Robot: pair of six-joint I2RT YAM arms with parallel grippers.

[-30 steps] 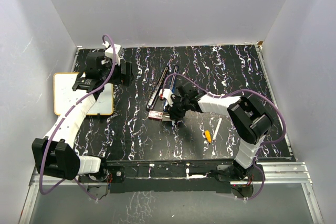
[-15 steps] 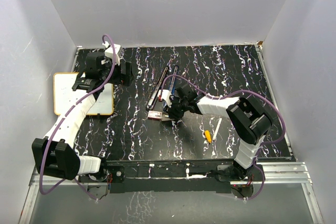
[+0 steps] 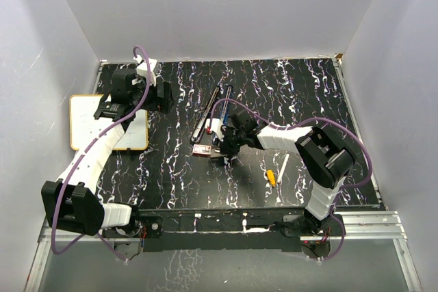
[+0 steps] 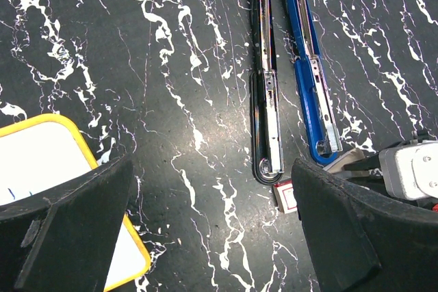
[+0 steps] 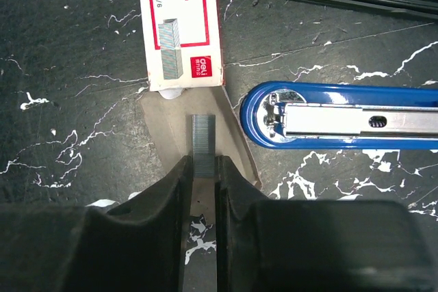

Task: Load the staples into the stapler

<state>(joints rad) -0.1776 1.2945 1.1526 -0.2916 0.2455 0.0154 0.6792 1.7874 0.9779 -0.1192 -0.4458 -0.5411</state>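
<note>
My right pincer pinches a staple strip; the red-and-white staples box lies just ahead of it, the open blue stapler to its right. My left pincer gapes wide.

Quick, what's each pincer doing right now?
Left pincer: open, holding nothing.
Right pincer: closed on the staple strip.

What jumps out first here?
The right gripper pinches a staple strip over the tan tray of the red-and-white box, mid-table. Just right of it in the right wrist view lies the opened blue stapler, with a black stapler flat alongside.
</note>
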